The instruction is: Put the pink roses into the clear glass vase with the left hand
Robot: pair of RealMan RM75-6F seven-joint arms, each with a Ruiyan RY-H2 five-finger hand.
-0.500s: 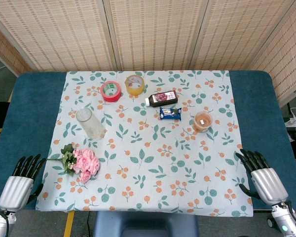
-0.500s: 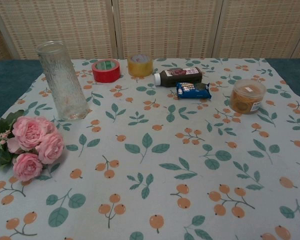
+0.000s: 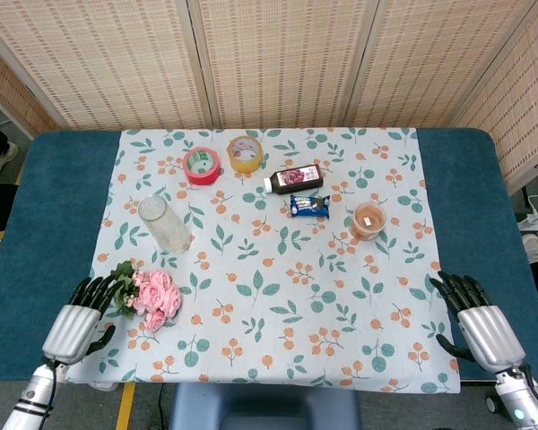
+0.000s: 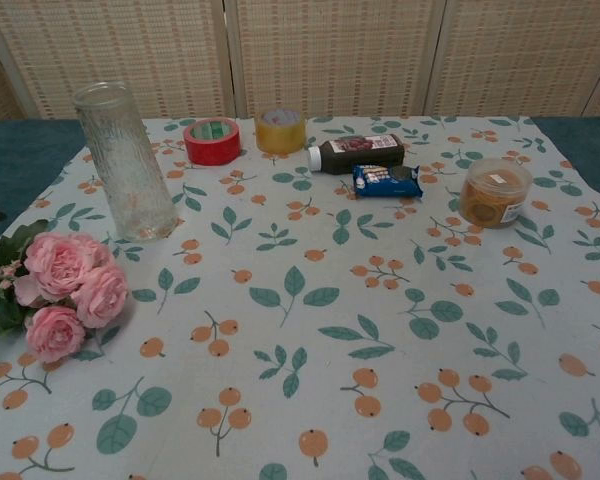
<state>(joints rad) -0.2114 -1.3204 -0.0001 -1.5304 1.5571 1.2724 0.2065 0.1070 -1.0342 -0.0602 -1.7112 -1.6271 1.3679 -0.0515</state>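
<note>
A bunch of pink roses (image 3: pixel 154 297) (image 4: pixel 68 295) with green leaves lies on the flowered tablecloth near its front left edge. The clear glass vase (image 3: pixel 165 224) (image 4: pixel 125 161) stands upright behind the roses. My left hand (image 3: pixel 76 321) hovers just left of the bunch, fingers apart and pointing at the leaves, holding nothing. My right hand (image 3: pixel 478 324) hovers open at the table's front right corner, far from both. The chest view shows only a fingertip of my left hand.
At the back stand a red tape roll (image 3: pixel 201 165), a yellow tape roll (image 3: pixel 245 153), a dark bottle (image 3: pixel 293 178) lying on its side, a blue snack packet (image 3: pixel 309 205) and a lidded round tub (image 3: pixel 368 219).
My left hand has moved right and forward, from the blue table edge to right beside the roses' leaves. The right hand, roses and vase have stayed put.
</note>
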